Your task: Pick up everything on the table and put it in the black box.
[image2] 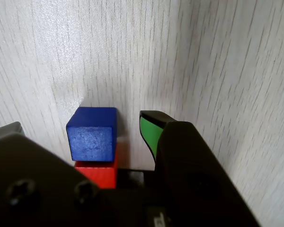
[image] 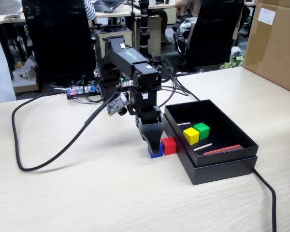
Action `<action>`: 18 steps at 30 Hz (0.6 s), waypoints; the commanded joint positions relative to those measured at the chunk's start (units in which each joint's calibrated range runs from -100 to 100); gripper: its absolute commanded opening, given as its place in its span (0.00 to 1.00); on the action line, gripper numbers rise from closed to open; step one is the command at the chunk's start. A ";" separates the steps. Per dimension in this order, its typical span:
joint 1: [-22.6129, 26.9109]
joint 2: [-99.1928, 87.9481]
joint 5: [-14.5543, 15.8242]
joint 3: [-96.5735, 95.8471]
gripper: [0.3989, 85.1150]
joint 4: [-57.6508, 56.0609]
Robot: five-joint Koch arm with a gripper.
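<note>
On the pale wood-grain table, toward the left of the fixed view, a thick black cable loops across the surface toward the base of the arm. At the centre the arm bends forward and down, its gripper lowered to the tabletop over the blue cube. The red cube sits touching the blue one on its right, close beside the near-left wall of the black box.

From the wrist view, the blue cube lies between the jaws, with the red cube pressed against its near face. A green-padded finger stands just right of the blue cube with a thin strip of table showing between them, so the jaws are parted narrowly around the cube and are not gripping it; the other jaw is mostly hidden at the left edge.

Further right in the fixed view, inside the box, the yellow cube and the green cube rest touching each other. Two thin white sticks and a flat red-orange strip also lie on the box floor. A large brown carton stands at the far right.
</note>
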 commanded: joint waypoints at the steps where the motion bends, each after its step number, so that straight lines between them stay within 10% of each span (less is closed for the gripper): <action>1: 0.34 0.88 0.10 5.07 0.55 -0.05; 18: -0.10 3.29 1.81 7.06 0.10 -0.14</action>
